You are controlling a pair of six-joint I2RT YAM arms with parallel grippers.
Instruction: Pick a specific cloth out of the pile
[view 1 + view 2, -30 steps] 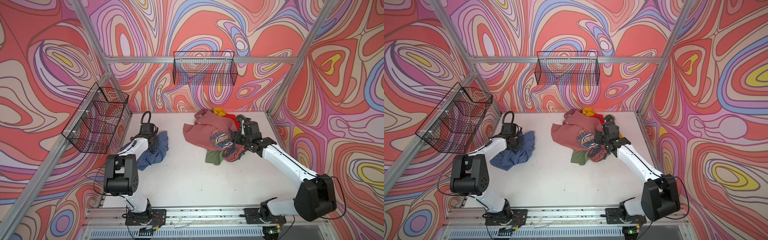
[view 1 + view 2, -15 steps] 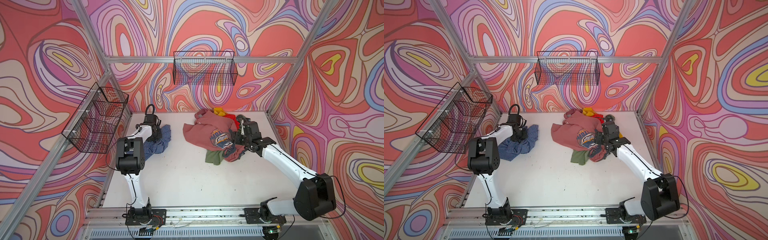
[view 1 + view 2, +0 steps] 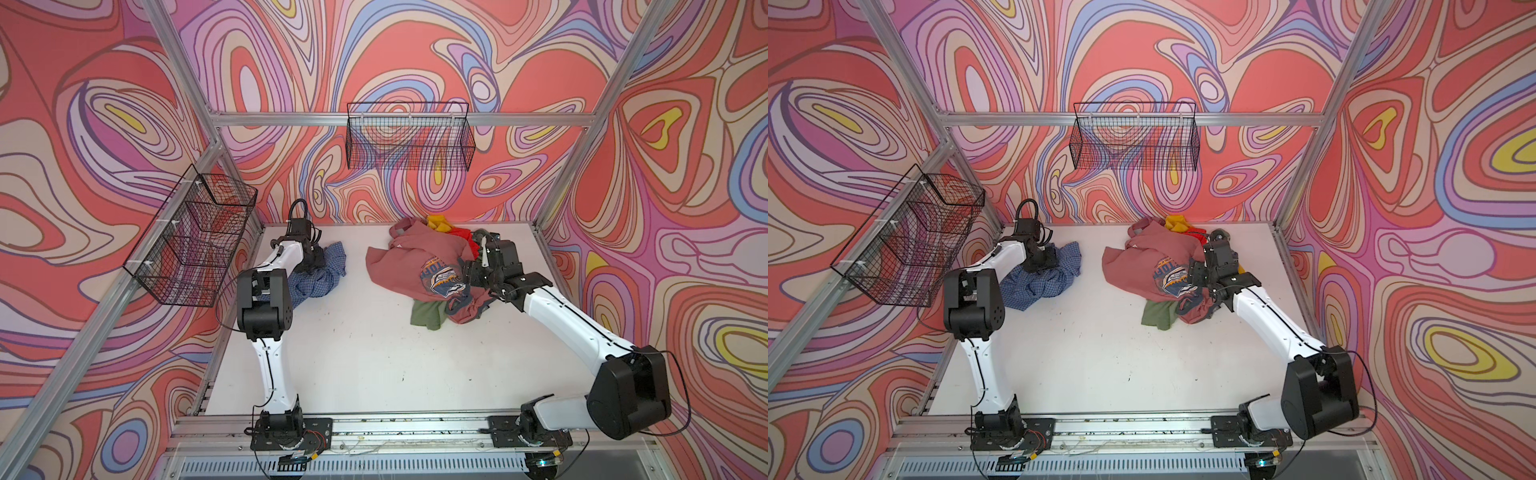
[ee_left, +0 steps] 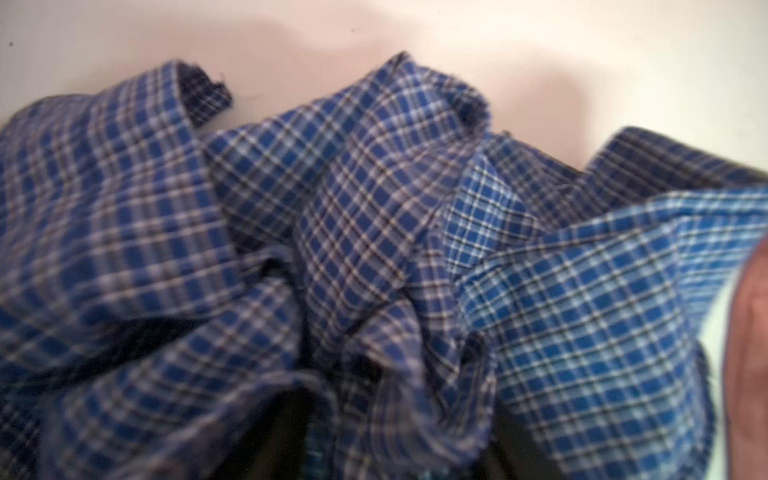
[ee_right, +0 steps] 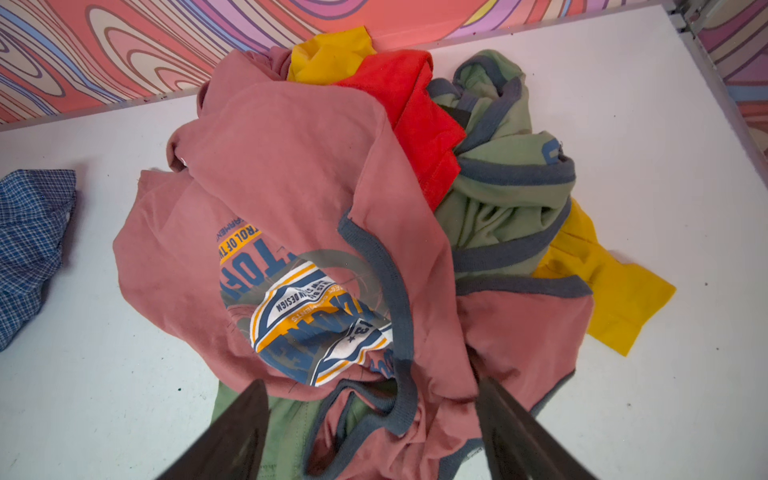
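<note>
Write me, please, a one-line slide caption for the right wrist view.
Open right gripper poised over the pink T-shirt on top of the pile, with the checked shirt lying apart on the table.

The left arm (image 3: 266, 291) now stands more upright, its elbow raised, and the left gripper (image 3: 314, 261) sits farther back than a second ago. The cloth (image 3: 328, 270) has gone with it, now bunched tighter and lying farther back on the left.
</note>
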